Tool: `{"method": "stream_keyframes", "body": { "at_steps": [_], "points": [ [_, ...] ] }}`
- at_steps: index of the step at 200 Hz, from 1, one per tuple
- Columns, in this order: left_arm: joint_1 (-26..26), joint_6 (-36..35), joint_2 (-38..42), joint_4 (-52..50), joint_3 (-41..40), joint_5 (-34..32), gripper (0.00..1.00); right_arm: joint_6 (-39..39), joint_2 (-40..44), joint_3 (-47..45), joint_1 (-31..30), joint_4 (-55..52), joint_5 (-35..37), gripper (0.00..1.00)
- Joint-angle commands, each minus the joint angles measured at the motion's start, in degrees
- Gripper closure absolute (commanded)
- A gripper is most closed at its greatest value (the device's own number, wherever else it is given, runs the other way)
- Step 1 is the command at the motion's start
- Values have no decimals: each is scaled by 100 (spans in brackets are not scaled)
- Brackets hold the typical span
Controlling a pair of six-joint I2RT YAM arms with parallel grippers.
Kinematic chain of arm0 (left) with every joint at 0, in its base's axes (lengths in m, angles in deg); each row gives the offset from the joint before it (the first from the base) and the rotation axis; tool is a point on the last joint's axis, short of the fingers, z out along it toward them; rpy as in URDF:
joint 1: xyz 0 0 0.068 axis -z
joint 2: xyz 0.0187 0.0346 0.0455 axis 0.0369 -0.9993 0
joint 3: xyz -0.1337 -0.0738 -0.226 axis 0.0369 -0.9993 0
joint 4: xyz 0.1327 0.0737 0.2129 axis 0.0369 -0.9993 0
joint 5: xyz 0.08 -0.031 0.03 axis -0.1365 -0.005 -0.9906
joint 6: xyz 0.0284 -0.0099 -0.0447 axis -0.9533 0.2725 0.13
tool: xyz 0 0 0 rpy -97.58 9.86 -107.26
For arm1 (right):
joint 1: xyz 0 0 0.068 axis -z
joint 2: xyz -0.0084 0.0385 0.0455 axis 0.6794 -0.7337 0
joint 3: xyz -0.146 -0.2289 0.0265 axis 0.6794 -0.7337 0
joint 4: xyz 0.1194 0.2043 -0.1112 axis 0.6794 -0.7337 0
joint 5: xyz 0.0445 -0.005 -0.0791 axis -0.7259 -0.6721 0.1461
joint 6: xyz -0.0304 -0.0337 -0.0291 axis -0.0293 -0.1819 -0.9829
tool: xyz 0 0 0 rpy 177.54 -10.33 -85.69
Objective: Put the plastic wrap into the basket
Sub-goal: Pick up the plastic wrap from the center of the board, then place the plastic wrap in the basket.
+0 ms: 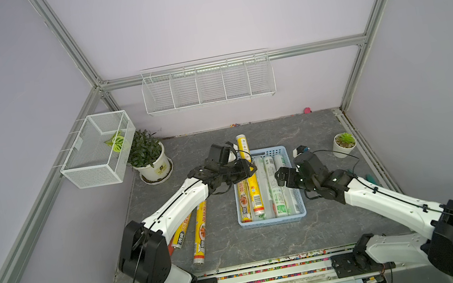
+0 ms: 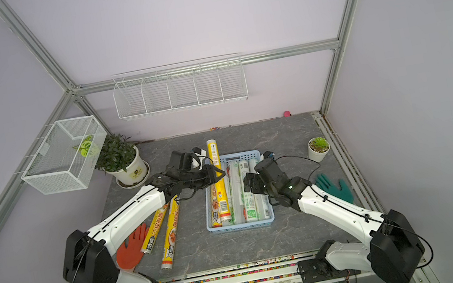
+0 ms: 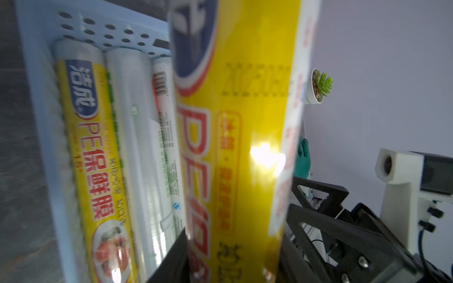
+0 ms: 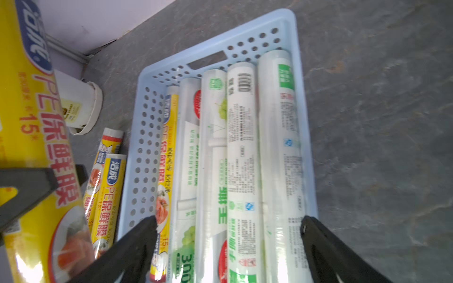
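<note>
Rolls (image 1: pixel 276 190), five, are lying in the basket (image 1: pixel 273 221) while the left pincer (image 1: pixel 250 169) is pinching another yellow roll (image 1: pixel 243 145) above its 9 o'clock side, the right pincer (image 1: pixel 282 178) is hovering spread at 3 o'clock, and two yellow rolls (image 1: pixel 200 237) are waiting on the tabletop (image 1: pixel 231 250) at 8 o'clock.

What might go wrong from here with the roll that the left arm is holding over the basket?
The yellow roll in the left gripper sticks out past the far wall of the basket; released like this, it may hang on the rim. The open right gripper hovers close over the white rolls, so the two might bump. The basket floor looks full, so the roll may slide off.
</note>
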State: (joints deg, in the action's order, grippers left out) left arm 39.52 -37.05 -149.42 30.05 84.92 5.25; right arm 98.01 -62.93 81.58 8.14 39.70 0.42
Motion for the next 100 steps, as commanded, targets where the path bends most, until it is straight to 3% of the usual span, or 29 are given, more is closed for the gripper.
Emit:
{"method": "stream_keyframes", "body": {
  "at_steps": [1, 48, 100],
  "points": [
    [229, 362, -373, 323, 474, 260, 87, 64, 324, -238, 284, -206, -344, 3],
    [640, 568, -1318, 147, 1163, 346, 86, 62, 840, -589, 768, -424, -497, 3],
    [915, 627, -2112, -398, 1786, 268, 85, 87, 958, -798, 874, -522, -585, 3]
  ]
}}
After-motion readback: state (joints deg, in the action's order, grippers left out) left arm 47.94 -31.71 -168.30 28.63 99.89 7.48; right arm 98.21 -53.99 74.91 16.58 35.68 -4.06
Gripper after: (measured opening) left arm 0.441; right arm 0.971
